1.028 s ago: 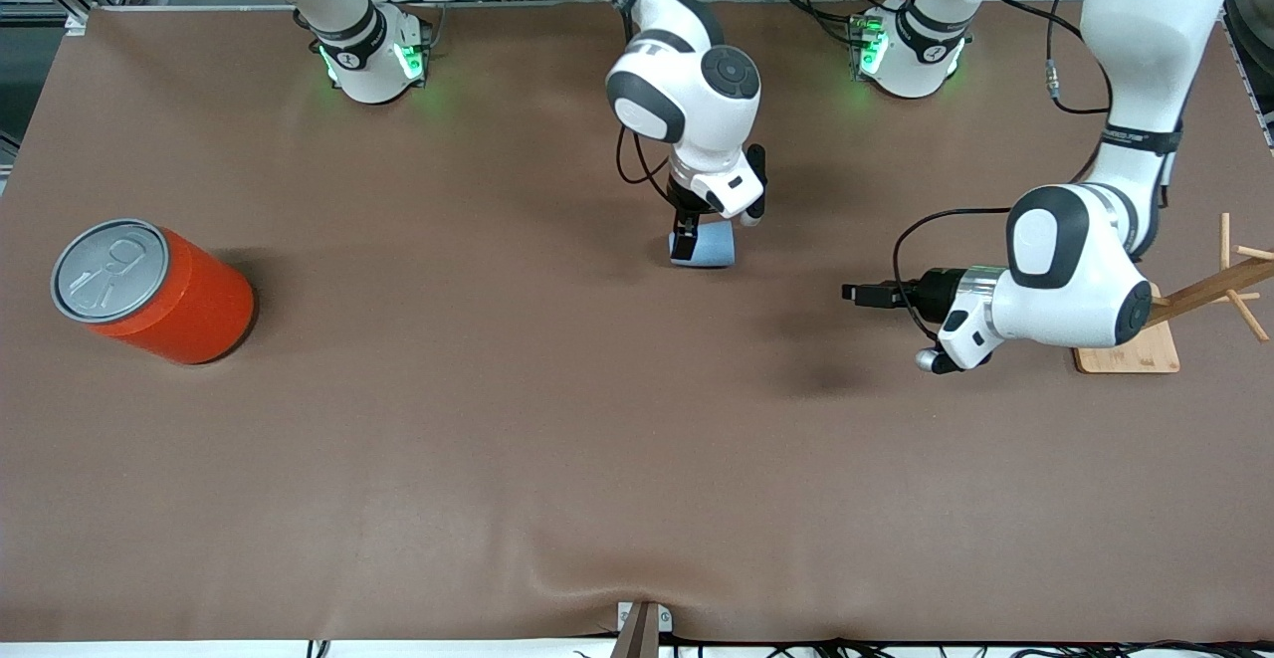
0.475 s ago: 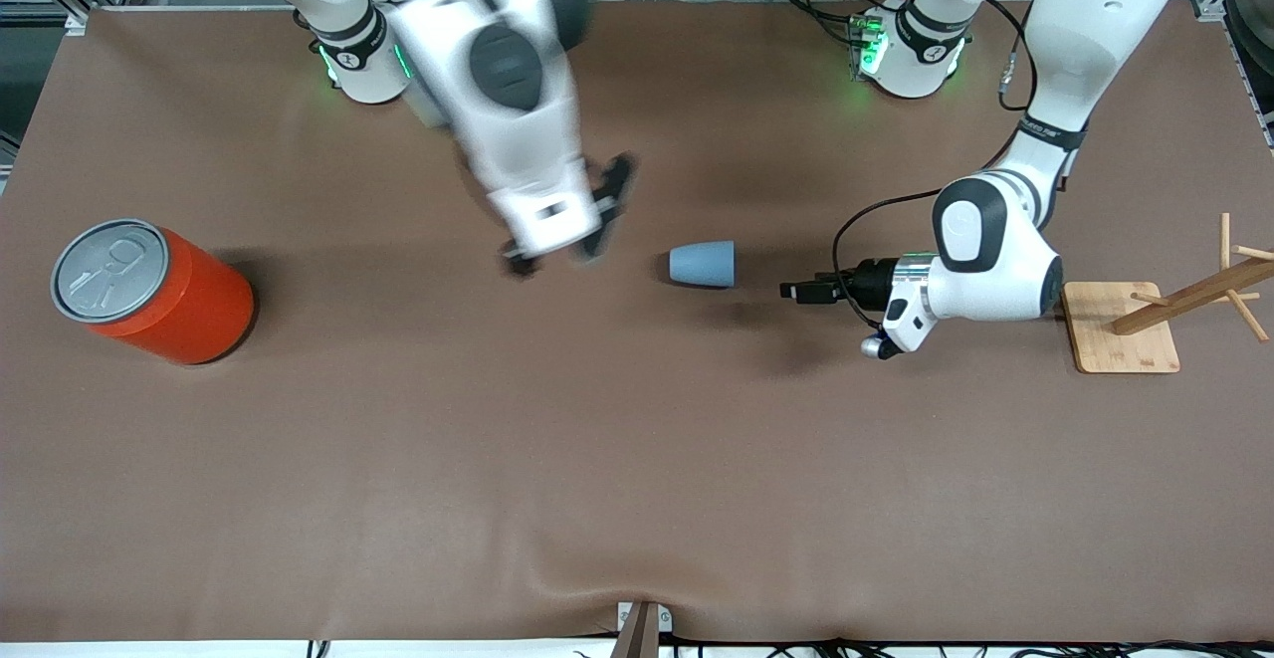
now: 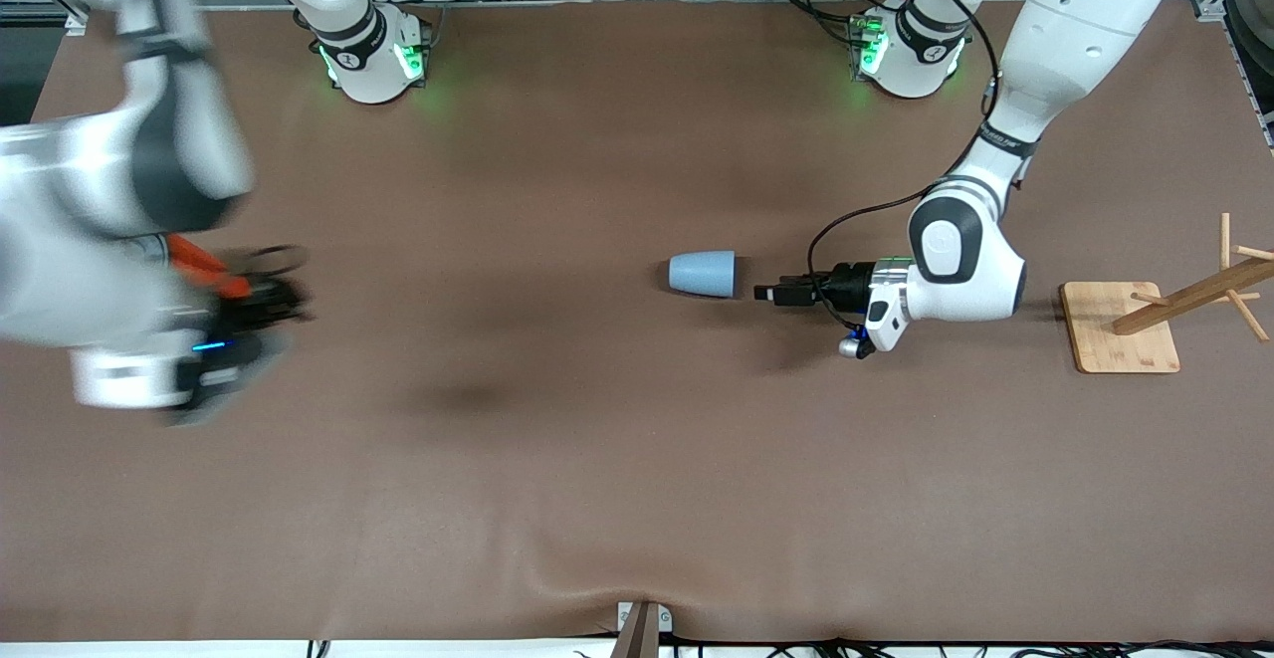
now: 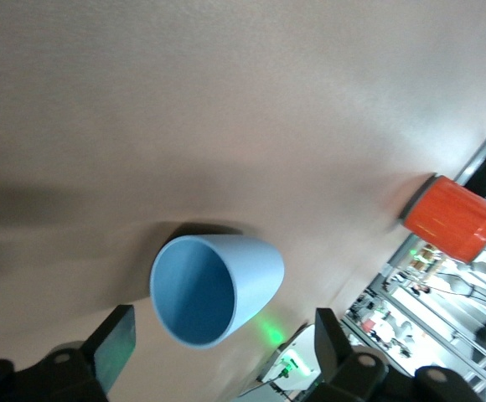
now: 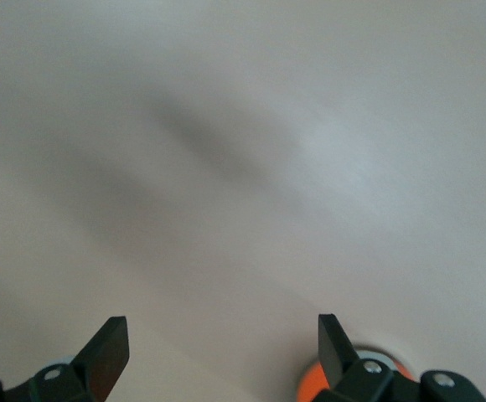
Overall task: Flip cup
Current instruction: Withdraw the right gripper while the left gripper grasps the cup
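The cup (image 3: 702, 273) lies on its side near the middle of the worktop (image 3: 617, 459), its mouth turned toward the left arm's end. The left gripper (image 3: 764, 293) sits low just beside that mouth, fingers (image 4: 116, 345) spread apart and empty. The right gripper (image 3: 269, 295) hangs over the orange can (image 4: 455, 219), fingers (image 5: 109, 347) wide apart, holding nothing.
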Available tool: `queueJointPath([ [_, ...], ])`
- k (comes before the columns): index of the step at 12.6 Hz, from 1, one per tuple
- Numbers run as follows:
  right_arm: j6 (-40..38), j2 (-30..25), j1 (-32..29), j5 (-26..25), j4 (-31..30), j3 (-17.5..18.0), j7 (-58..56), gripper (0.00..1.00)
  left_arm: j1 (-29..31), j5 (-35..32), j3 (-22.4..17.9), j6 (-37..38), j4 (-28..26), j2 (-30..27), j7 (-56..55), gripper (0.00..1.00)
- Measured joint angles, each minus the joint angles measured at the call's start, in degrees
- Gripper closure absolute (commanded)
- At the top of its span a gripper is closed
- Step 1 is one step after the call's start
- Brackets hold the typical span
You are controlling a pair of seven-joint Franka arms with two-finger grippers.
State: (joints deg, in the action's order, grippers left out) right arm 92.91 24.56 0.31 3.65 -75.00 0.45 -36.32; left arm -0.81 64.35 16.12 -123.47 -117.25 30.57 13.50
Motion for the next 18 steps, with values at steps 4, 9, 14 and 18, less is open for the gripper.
queueJointPath([
  [4, -1.6, -5.3, -6.8, 0.7, 0.3, 2.0, 2.6, 0.00, -2.9, 3.3, 0.1, -1.0, -0.2, 0.9, 1.1, 0.15],
  [9, -5.4, -16.7, -5.1, 0.7, -7.3, 1.1, 36.6, 0.00, -5.8, 6.5, 0.1, -3.0, -2.0, 1.0, 2.2, 0.55],
  [14, 3.8, -24.4, -5.8, 0.6, -19.3, 0.1, 42.9, 0.00, -7.5, 10.9, 0.1, -3.5, -3.1, 1.0, 5.5, 1.00],
  [18, -6.2, -21.4, -5.8, 0.2, -12.8, -0.1, 40.9, 0.00, -5.9, 9.0, -0.5, -3.7, -1.7, -3.3, 6.3, 1.00],
])
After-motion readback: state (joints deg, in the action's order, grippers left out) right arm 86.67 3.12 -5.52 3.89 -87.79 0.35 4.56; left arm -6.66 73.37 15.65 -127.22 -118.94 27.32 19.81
